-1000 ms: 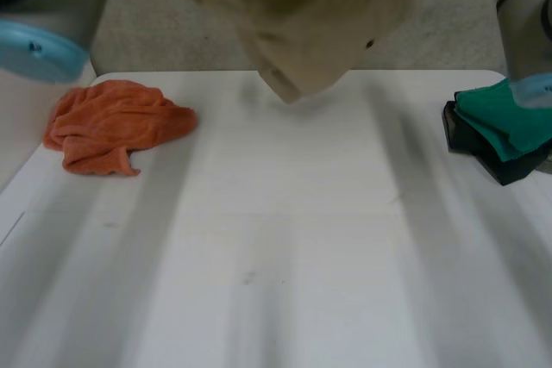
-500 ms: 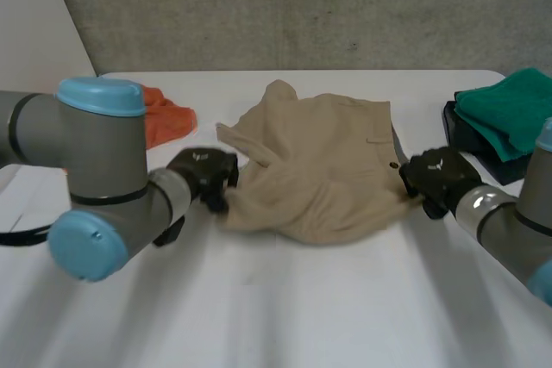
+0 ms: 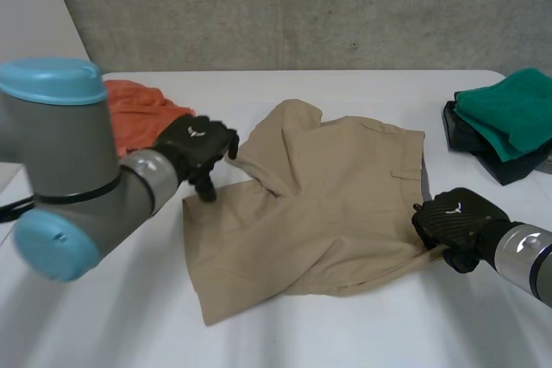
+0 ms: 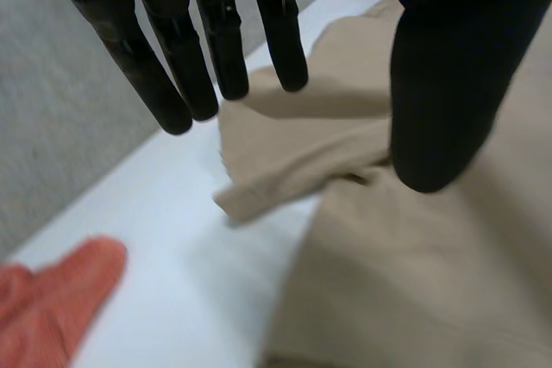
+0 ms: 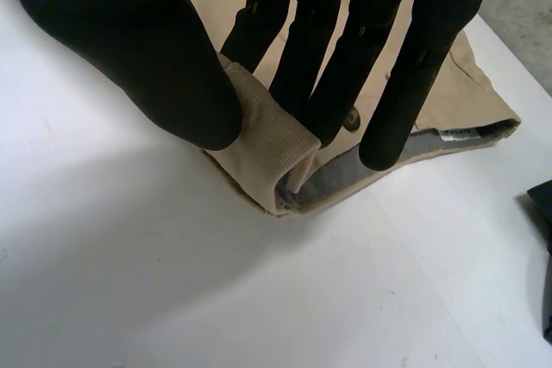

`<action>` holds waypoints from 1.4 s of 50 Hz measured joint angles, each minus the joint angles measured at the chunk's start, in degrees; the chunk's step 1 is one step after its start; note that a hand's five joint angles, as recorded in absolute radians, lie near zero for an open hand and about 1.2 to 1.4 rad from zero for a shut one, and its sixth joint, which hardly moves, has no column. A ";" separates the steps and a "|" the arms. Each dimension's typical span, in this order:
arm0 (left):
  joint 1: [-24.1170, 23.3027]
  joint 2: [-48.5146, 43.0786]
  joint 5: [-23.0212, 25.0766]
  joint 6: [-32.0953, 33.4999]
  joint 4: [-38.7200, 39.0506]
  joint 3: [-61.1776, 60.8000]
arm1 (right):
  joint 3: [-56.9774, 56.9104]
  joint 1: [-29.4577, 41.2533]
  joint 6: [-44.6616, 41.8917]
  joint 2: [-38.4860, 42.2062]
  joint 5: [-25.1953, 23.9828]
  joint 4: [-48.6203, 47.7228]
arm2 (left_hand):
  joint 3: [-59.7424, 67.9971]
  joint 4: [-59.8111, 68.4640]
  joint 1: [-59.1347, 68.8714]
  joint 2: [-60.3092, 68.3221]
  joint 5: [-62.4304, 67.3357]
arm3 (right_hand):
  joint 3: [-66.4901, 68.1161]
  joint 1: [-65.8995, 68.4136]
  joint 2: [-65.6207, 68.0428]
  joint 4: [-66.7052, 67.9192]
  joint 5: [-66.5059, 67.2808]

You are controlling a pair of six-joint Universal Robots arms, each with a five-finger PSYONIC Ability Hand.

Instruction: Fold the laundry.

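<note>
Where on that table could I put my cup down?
Bare: the near table strip in front of the beige shorts, and the far strip between the orange cloth and green towels. Crowded: the shorts' sides, where the left hand and right hand sit.

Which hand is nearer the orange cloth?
Left. The left hand hovers beside the orange cloth, open above the beige shorts; the right hand pinches the shorts' opposite edge.
</note>
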 measured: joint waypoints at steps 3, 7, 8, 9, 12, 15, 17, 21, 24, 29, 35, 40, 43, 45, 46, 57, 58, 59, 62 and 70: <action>-0.17 -5.23 0.94 3.24 3.04 5.15 | 0.63 0.35 0.93 0.20 0.30 -1.59 | 6.39 6.63 6.62 6.49 6.45 | 0.00 0.00 0.00 0.00 0.00; -0.43 -13.31 1.94 7.39 4.18 14.42 | 1.38 0.82 1.58 0.41 0.75 -2.95 | 8.20 8.30 7.66 8.25 8.04 | 0.00 0.00 0.00 0.00 0.00; -0.46 -14.77 2.05 8.07 4.07 16.23 | 1.50 0.87 1.63 0.43 0.82 -3.13 | 8.20 8.30 7.66 8.25 8.04 | 0.00 0.00 0.00 0.00 0.00; -0.48 -17.28 2.21 9.21 3.64 19.38 | 1.68 0.95 1.68 0.46 0.95 -3.38 | 8.25 8.41 7.65 8.28 8.03 | 0.00 0.00 0.00 0.00 0.00; -0.48 -23.63 2.44 11.99 1.52 27.76 | 2.13 1.03 1.77 0.51 1.19 -3.93 | 8.25 8.41 7.59 8.29 8.04 | 0.00 0.00 0.00 0.00 0.00; -0.47 -28.63 2.54 14.15 -1.28 34.74 | 2.48 0.95 1.82 0.53 1.28 -4.42 | 7.39 7.42 6.59 7.41 7.10 | 0.00 0.00 0.00 0.00 0.00; -0.48 -31.96 2.61 15.62 -3.66 39.56 | 2.68 0.83 1.85 0.53 1.30 -4.76 | 7.41 7.40 6.60 7.42 7.18 | 0.00 0.00 0.00 0.00 0.00; -0.54 -37.06 2.61 17.92 -7.76 47.07 | 2.95 0.50 1.91 0.53 1.30 -5.36 | 7.05 6.69 6.36 7.05 6.72 | 0.00 0.00 0.00 0.00 0.00; -0.60 -39.48 2.50 19.13 -9.70 50.66 | 3.05 0.23 1.93 0.52 1.29 -5.74 | 5.90 5.20 5.10 5.89 5.47 | 0.00 0.00 0.00 0.00 0.00; -0.66 -42.60 2.21 21.18 -11.58 55.23 | 3.10 -0.31 1.96 0.51 1.27 -6.36 | 5.10 4.44 4.22 4.93 4.56 | 0.00 0.00 0.00 0.00 0.00; -0.88 -44.68 1.00 25.27 -11.38 57.56 | 3.00 -0.77 2.15 0.51 1.27 -6.94 | 31.51 31.79 33.20 32.33 31.46 | 0.00 0.00 0.00 0.00 0.00; -1.14 -46.01 -3.61 30.37 -10.17 57.71 | 2.92 -0.97 2.30 0.45 1.27 -7.20 | 36.89 37.22 34.80 37.37 36.04 | 0.00 0.00 0.00 0.00 0.00; -1.19 -46.24 -6.94 32.04 -9.78 57.31 | 2.91 -0.95 2.35 0.35 1.27 -7.23 | 36.89 37.23 34.80 37.37 36.03 | 0.00 0.00 0.00 0.00 0.00; -1.17 -46.02 -9.36 32.45 -9.70 56.79 | 2.92 -0.90 2.36 0.26 1.27 -7.23 | 36.89 37.23 34.80 37.37 36.04 | 0.00 0.00 0.00 0.00 0.00; -1.16 -45.88 -10.21 32.42 -9.70 56.59 | 2.93 -0.87 2.35 0.23 1.27 -7.23 | 36.89 37.23 34.80 37.38 36.04 | 0.00 0.00 0.00 0.00 0.00; -2.09 -40.33 -22.40 26.08 -10.42 52.13 | 3.38 0.56 2.19 -0.28 1.37 -7.18 | 27.18 27.43 23.94 26.32 26.76 | 0.00 0.00 0.00 0.00 0.00; -2.19 -39.86 -21.63 25.21 -10.44 51.77 | 3.40 0.65 2.19 -0.32 1.39 -7.19 | 19.90 20.11 15.43 20.05 19.47 | 0.00 0.00 0.00 0.00 0.00; -2.28 -39.19 -20.05 23.82 -10.43 51.22 | 3.44 0.77 2.21 -0.39 1.44 -7.19 | 11.33 12.63 6.69 11.37 12.03 | 0.00 0.00 0.00 0.01 0.00; -2.27 -37.83 -14.73 20.47 -10.33 50.11 | 3.50 0.92 2.26 -0.54 1.55 -7.20 | -12.70 -12.82 -16.48 -12.89 -13.01 | 0.00 0.00 0.00 0.00 0.00; -0.73 -37.59 -0.08 15.43 -10.16 49.68 | 3.60 0.75 2.22 -0.65 1.79 -7.20 | -12.69 -12.63 -13.67 -12.53 -12.66 | 0.00 0.00 0.00 0.00 0.00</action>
